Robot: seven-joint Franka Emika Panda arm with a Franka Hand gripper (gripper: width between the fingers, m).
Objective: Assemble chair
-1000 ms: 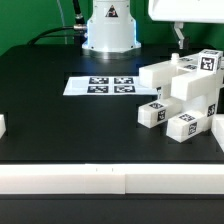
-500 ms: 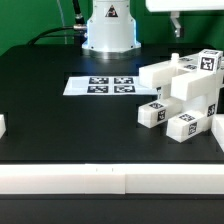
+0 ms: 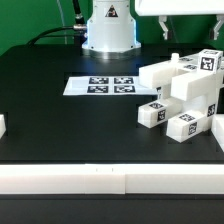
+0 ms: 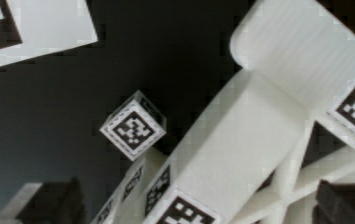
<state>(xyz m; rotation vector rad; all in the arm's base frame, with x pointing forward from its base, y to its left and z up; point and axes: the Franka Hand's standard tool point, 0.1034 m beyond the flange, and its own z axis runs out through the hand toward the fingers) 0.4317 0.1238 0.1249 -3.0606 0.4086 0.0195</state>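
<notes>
On the bench, at the exterior view's right, sits the chair, partly built, near the marker board. End effector hangs above it, holding nothing; jaws wide open. Advice: square up over one part before descending.

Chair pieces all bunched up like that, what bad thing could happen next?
The chair parts sit packed at the exterior view's right, so grabbing one could nudge or topple its neighbours. The small tagged blocks at the front lie near the white rail edging the table and might get pushed against it. The gripper hangs high above the pile, its fingertips both in view, so coming down off-line could knock a part askew.
</notes>
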